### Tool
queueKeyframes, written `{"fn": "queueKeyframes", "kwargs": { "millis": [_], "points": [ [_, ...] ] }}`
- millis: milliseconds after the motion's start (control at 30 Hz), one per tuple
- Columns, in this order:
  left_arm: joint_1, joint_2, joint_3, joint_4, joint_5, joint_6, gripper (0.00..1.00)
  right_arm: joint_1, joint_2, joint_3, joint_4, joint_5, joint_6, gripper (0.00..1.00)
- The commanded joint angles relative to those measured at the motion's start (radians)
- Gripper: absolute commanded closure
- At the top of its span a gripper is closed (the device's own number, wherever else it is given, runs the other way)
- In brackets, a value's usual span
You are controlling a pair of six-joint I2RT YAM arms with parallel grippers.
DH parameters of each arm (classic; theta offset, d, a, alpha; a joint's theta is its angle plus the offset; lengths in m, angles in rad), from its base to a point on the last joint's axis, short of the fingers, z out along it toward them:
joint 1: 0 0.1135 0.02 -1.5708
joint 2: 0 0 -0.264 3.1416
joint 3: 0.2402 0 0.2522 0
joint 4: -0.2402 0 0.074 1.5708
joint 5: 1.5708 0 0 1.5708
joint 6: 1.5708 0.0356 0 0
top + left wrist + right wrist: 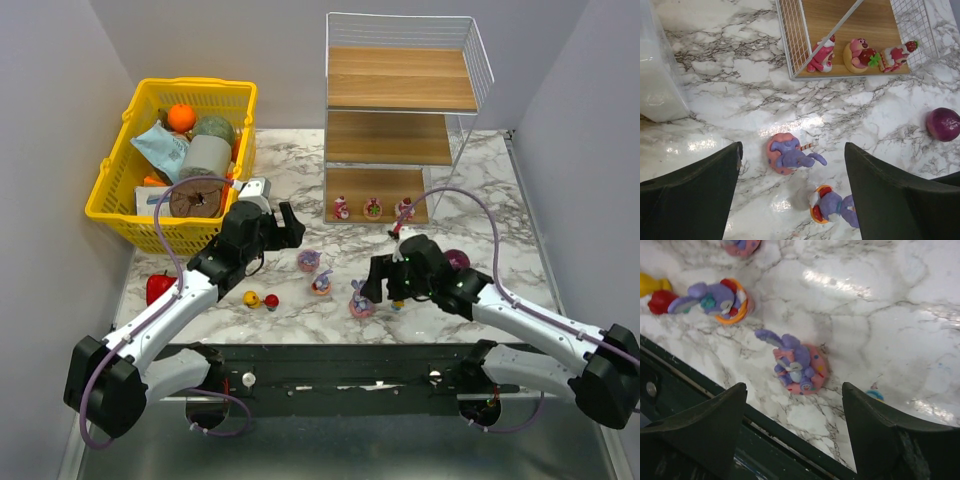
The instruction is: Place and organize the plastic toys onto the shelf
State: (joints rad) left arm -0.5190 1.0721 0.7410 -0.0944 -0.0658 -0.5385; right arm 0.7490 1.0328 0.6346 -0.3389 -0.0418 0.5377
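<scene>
Purple bunny toy [796,365] below spread right tool [794,392]

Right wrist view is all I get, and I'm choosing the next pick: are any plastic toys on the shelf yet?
Observer: Yes, three small pink-red plastic figurines stand on the lowest tier of the white wire shelf with wooden boards.
Operator: And what is the left gripper doing?
Observer: The left gripper is open, with a purple bunny-eared figurine on a pink base framed between its fingers in its own camera.
</scene>
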Motion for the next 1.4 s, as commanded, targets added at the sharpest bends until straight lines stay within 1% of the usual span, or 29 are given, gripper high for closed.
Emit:
{"fn": "queueKeyframes", "kwargs": {
  "millis": [0,100,133,267,400,567,867,967,1067,1100,1167,1200,1267,1300,1367],
  "points": [
    [0.005,-0.023,-0.019,0.022,-0.002,0.009,0.04,0.125,0.057,-0.003,0.043,0.086,-0.064,0.15],
    [0.005,-0.027,-0.023,0.032,0.0,0.0,0.01,0.2,0.111,0.019,0.054,0.18,-0.047,0.15],
    [0.005,-0.029,-0.025,0.033,-0.003,-0.001,0.01,0.211,0.153,0.025,0.049,0.219,-0.027,0.15],
    [0.007,-0.041,-0.025,0.022,-0.014,0.009,0.01,0.245,0.219,0.039,0.006,0.31,0.042,0.17],
    [0.007,-0.049,-0.026,0.021,-0.026,0.011,0.01,0.269,0.23,-0.004,0.053,0.316,0.05,0.18],
    [0.007,-0.055,-0.034,0.021,-0.029,0.008,0.01,0.271,0.26,-0.029,0.147,0.286,0.005,0.17],
    [0.007,-0.054,-0.04,0.027,-0.035,0.002,0.01,0.277,0.365,-0.05,0.224,0.283,0.027,0.19],
    [0.007,-0.051,-0.038,0.03,-0.032,-0.002,0.01,0.282,0.403,-0.036,0.228,0.298,0.027,0.22],
    [0.008,-0.046,-0.038,0.032,-0.032,0.0,0.01,0.286,0.432,-0.018,0.218,0.307,0.042,0.34],
    [0.008,-0.046,-0.035,0.03,-0.034,0.0,0.01,0.288,0.434,-0.013,0.21,0.307,0.048,0.46],
    [0.01,-0.047,-0.034,0.027,-0.035,0.003,0.01,0.294,0.42,-0.003,0.174,0.325,0.074,0.56],
    [0.01,-0.049,-0.035,0.024,-0.038,0.003,0.01,0.296,0.409,-0.003,0.163,0.335,0.087,0.66],
    [0.011,-0.052,-0.035,0.024,-0.04,0.003,0.01,0.297,0.383,0.0,0.115,0.367,0.119,0.73],
    [0.011,-0.054,-0.035,0.025,-0.04,0.002,0.01,0.297,0.354,0.01,0.092,0.379,0.126,0.78],
    [0.013,-0.055,-0.035,0.025,-0.039,0.002,0.01,0.297,0.325,0.043,0.023,0.416,0.137,0.81]
  ]
}}
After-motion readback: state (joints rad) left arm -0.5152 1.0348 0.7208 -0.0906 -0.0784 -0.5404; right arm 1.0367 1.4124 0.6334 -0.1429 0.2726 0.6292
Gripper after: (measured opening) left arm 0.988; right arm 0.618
